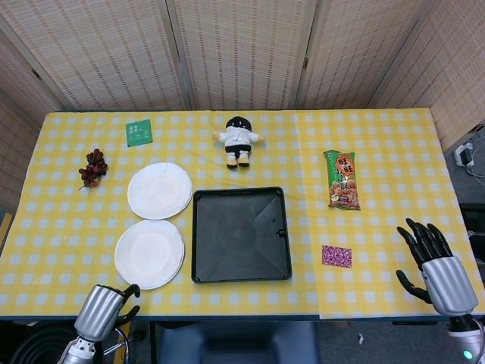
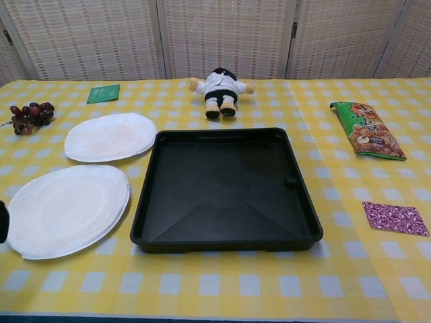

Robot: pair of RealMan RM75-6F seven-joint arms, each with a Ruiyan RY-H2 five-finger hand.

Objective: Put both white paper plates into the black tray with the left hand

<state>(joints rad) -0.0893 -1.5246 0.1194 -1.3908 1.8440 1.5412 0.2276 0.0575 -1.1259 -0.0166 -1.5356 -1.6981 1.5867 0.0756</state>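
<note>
Two white paper plates lie left of the black tray (image 1: 241, 236) (image 2: 225, 192), which holds nothing. The near plate (image 1: 149, 254) (image 2: 66, 210) sits by the table's front edge, and the far plate (image 1: 159, 190) (image 2: 110, 136) is just behind it, their rims almost meeting. My left hand (image 1: 102, 307) hovers over the front table edge, left of and in front of the near plate, holding nothing; the chest view shows only a dark sliver of the left hand (image 2: 2, 222) at its left border. My right hand (image 1: 436, 265) hovers at the front right corner with fingers spread, holding nothing.
A plush doll (image 1: 239, 139) (image 2: 219, 87) lies behind the tray. Grapes (image 1: 93, 167) (image 2: 28, 116) and a green packet (image 1: 139, 133) (image 2: 103, 93) sit at the back left. A snack bag (image 1: 342, 180) (image 2: 367, 129) and a purple card (image 1: 336, 256) (image 2: 395, 219) lie right of the tray.
</note>
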